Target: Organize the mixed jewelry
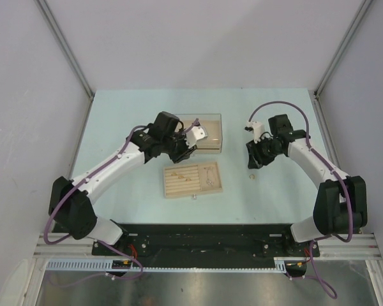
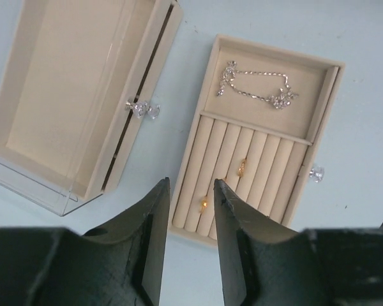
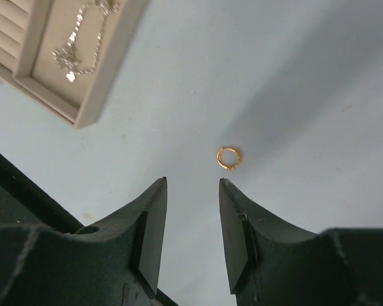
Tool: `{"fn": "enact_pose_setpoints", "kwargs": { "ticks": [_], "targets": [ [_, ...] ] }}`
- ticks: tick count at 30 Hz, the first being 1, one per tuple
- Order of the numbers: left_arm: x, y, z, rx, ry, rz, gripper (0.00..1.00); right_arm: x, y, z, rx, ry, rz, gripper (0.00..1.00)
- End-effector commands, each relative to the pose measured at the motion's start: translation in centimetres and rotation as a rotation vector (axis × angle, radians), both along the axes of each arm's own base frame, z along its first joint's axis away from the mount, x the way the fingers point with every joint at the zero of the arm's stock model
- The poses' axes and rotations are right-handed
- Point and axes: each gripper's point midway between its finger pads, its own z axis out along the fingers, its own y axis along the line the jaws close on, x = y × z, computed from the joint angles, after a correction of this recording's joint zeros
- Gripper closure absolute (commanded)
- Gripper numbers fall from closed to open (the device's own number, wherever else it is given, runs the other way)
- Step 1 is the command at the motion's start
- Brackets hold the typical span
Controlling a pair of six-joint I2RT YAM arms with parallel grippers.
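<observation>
A beige slotted tray (image 1: pixel 193 189) lies at mid-table. In the left wrist view its flat compartment holds a silvery chain (image 2: pixel 255 87), and gold rings (image 2: pixel 241 167) (image 2: pixel 203 204) sit in its ring rolls. One gold ring (image 3: pixel 228 157) lies loose on the table, also seen in the top view (image 1: pixel 253 176). My right gripper (image 3: pixel 193 183) is open and empty, hovering just short of that ring. My left gripper (image 2: pixel 191 183) is open and empty above the tray's far edge, between tray and box.
An open beige box (image 1: pixel 204 141) with a clear lid (image 2: pixel 25 182) and a crystal knob (image 2: pixel 143 109) stands behind the tray. The tray's own small knob (image 2: pixel 316 173) sticks out at its side. The black base rail (image 1: pixel 204 239) runs along the near edge.
</observation>
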Motion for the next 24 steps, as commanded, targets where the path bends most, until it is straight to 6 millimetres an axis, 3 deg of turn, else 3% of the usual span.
{"fn": "enact_pose_setpoints", "kwargs": {
  "ticks": [1,10,24],
  "targets": [
    [-0.7,-1.1,1.7,-0.144,0.037,-0.025,0.60,0.1,-1.2,-1.7,-0.072,-0.020,0.003,0.56],
    [-0.8,-1.3,1.0,-0.156,0.043,-0.036,0.55,-0.3,-3.3,-4.8,-0.186,-0.009,-0.035,0.57],
    [-0.5,-1.1,0.6,-0.156,0.033,-0.022,0.53,0.4,-2.8,-6.8,-0.243,0.005,-0.036,0.60]
  ]
}}
